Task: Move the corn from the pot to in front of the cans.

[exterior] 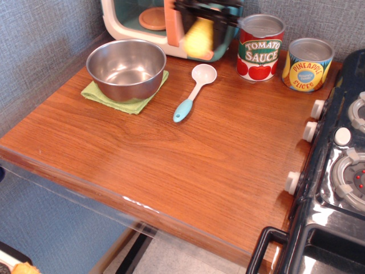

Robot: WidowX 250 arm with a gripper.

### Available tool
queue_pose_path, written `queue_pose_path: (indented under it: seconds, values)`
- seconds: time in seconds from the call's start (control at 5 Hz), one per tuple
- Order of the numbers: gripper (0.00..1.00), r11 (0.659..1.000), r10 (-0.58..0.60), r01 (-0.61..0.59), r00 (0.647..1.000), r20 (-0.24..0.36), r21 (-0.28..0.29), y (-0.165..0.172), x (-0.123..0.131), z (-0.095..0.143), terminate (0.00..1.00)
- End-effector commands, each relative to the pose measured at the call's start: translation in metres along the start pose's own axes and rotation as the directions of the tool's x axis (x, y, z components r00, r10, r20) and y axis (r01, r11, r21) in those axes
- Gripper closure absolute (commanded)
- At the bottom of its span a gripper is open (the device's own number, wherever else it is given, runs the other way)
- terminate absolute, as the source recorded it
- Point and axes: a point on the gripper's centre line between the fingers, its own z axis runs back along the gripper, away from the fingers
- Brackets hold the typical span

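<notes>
While airborne, the corn (198, 37) hangs clamped between the fingers (214, 17) — blurred.

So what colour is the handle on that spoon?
Light blue handle on a white spoon, clear in the observation.image view.

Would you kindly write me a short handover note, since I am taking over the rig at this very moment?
End effector: raised at the back of the counter, in front of the toy microwave, shut on the corn; the picture is blurred there.
Corn: in the air, clear of the counter, left of the tomato sauce can.
Pot: empty, on the green cloth.
Pineapple can: right of the tomato one; the white spoon lies between pot and cans.
Done: corn is out of the pot.
Left: carry it right, set it on the counter in front of the cans, release.
</notes>
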Motion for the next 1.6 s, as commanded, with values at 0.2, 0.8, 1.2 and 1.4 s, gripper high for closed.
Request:
queue_pose_path:
  seconds: [0.2,0.8,1.2,1.4]
  values:
    - [1.00,0.996,0.083,-0.082,0.996,-0.032,0.032,-0.098,-0.009,-0.044,0.00]
    - [1.00,0.988,0.137,-0.138,0.990,0.025,0.074,-0.078,-0.011,-0.055,0.00]
    - [0.00,0.990,0.070,-0.071,0.997,0.012,0.121,-0.071,-0.007,-0.053,0.00]
    - [0.00,0.994,0.010,-0.013,0.999,0.031,0.106,-0.076,-0.009,-0.037,0.00]
